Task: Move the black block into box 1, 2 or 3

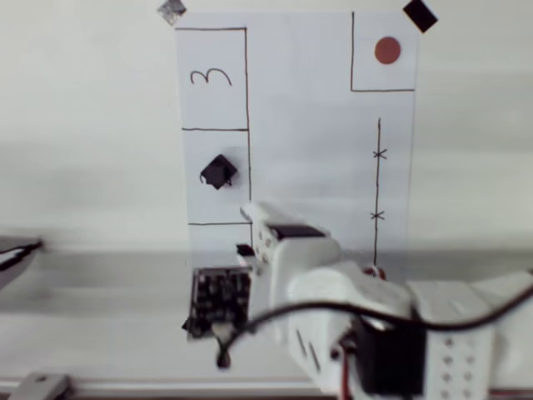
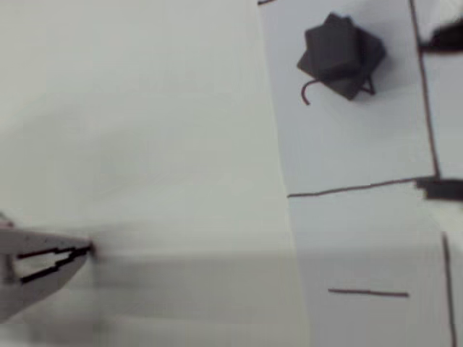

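The black block [image 1: 218, 172] sits inside the box [image 1: 193, 198] below box 3 [image 1: 211, 77]; the hand [image 2: 88, 249], less than half open and empty, hovers over the counter [image 2: 137, 144].

the white arm [image 1: 350, 292] reaches in from the lower right of the overhead view, its wrist bent toward the upper left and a black cable looped across it. in the wrist view the pincer [image 2: 79, 253] shows at the right edge, its fingers [image 2: 43, 278] apart with nothing between them.
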Controlling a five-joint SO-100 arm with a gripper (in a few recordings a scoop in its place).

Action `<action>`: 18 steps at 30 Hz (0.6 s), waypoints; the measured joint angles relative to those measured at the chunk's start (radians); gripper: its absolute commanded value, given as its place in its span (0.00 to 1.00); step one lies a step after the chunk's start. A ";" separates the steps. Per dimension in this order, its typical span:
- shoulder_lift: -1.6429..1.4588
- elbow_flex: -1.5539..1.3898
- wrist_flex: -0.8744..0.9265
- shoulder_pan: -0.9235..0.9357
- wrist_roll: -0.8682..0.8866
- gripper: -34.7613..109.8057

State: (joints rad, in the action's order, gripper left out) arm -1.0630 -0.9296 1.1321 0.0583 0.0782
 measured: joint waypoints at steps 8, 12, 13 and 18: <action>-0.449 -0.488 0.000 -0.035 -0.087 0.24; -0.681 -0.749 0.000 -0.048 -0.120 0.24; -0.752 -0.822 0.000 -0.054 -0.123 0.24; -1.037 -1.103 0.000 -0.077 -0.123 0.24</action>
State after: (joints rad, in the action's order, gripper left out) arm -2.1000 -2.0325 1.1321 -0.0184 -0.0445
